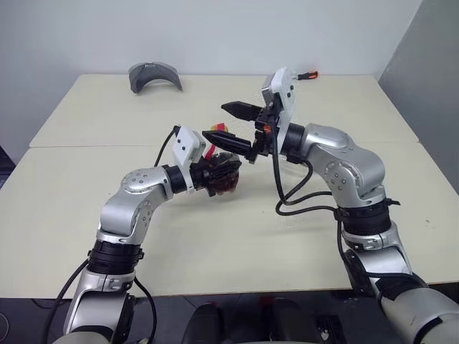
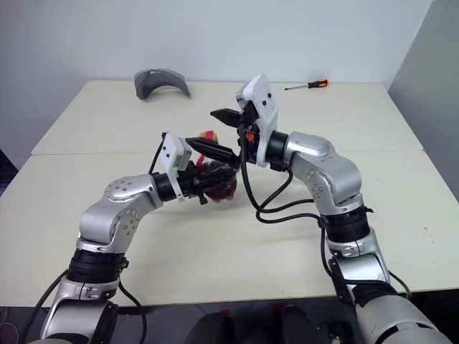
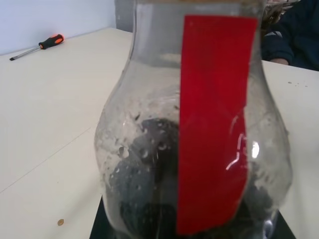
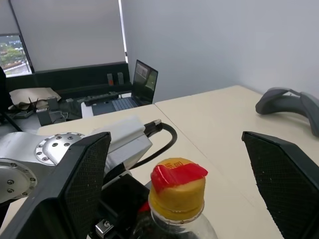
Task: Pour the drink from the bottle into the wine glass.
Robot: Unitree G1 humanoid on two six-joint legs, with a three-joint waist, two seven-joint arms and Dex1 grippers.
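My left gripper (image 1: 219, 172) is shut on the bulbous body of the bottle (image 1: 225, 174), holding it upright above the table's middle. The clear bottle (image 3: 144, 149) has a red strip label (image 3: 214, 124), and the dark drink (image 3: 149, 199) sits in its lower part. My right gripper (image 1: 214, 121) stands open just above, one black finger (image 4: 84, 184) on each side of the yellow cap (image 4: 177, 191), apart from it. The wine glass is partly hidden behind my right arm and its cable.
A grey curved object (image 1: 154, 75) lies at the table's far left. An orange-handled screwdriver (image 2: 308, 84) lies at the far right. A seam (image 1: 86, 146) runs across between two tabletops. A cable (image 1: 294, 193) loops off my right arm.
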